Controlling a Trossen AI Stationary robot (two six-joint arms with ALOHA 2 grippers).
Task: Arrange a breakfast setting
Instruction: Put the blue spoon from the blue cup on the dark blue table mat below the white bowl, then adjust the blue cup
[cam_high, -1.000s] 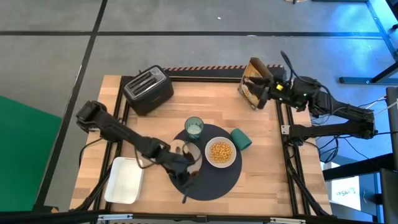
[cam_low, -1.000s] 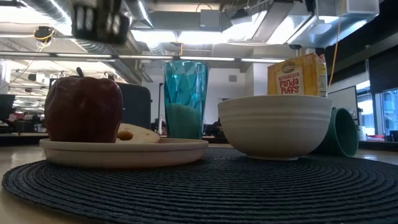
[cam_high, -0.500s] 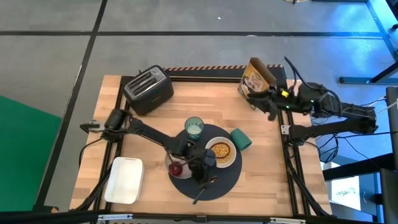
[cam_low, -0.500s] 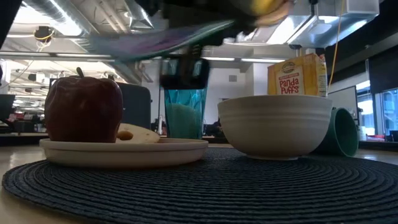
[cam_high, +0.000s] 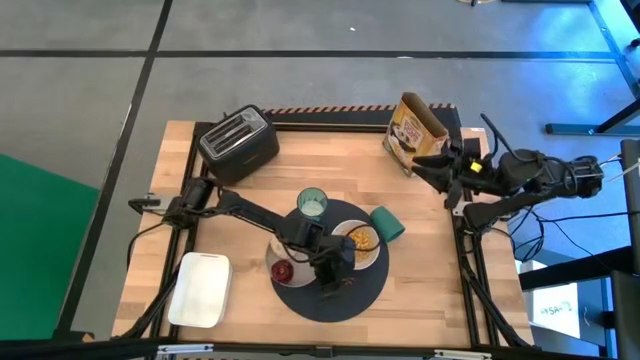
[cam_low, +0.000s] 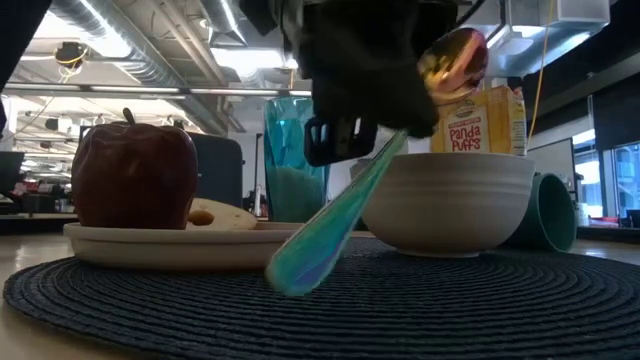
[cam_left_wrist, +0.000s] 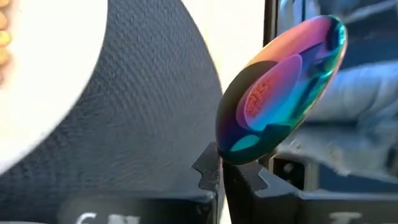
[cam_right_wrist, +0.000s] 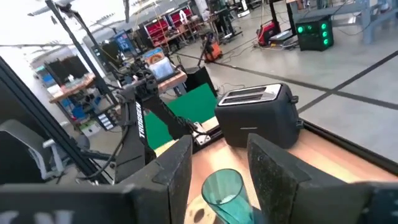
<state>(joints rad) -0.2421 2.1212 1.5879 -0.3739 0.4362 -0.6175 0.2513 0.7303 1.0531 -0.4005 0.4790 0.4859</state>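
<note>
Left gripper (cam_high: 335, 272) clamped on teal spoon (cam_low: 335, 225), held aslant above dark mat (cam_high: 345, 295), handle tip low beside white bowl (cam_low: 447, 200). Best lowered flat, clear of bowl, before release. Right gripper (cam_high: 440, 172) parked near cereal box (cam_high: 412, 130), fingers part open, empty.

The plate (cam_high: 281, 262), bowl (cam_high: 358, 245), glass (cam_high: 312, 204) and cup (cam_high: 387, 223) are crowding the mat (cam_high: 330, 262) mid-desk. The toaster (cam_high: 238, 145) is blocking the far left corner, the cereal box (cam_high: 410, 132) the far right, the tray (cam_high: 200, 290) the near left. The near right corner of the desk (cam_high: 440, 290) is staying bare.
</note>
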